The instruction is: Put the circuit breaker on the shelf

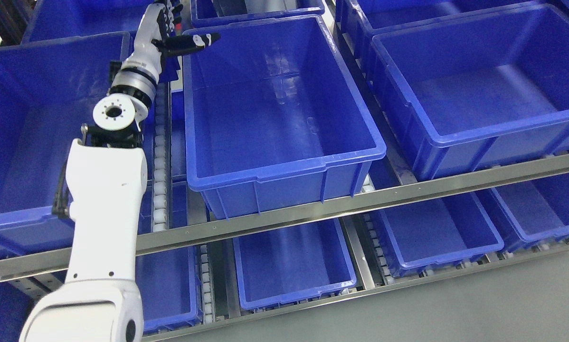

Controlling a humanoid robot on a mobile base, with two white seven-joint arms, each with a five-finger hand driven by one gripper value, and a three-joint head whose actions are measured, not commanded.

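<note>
Left hand [170, 28], fingers seemingly spread, above the middle blue bin's [284, 178] rim.

Left hand [170, 28] above the shelf rack
Middle bin [284, 175] just right of it; another bin [9, 223] left, lower-tier bins [294, 289] nearer.

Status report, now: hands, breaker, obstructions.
Left robot hand up at far rim of centre blue bin, fingers open, holding nothing. Right not in view. No circuit breaker visible. Bin looks empty, nothing blocking.
</note>
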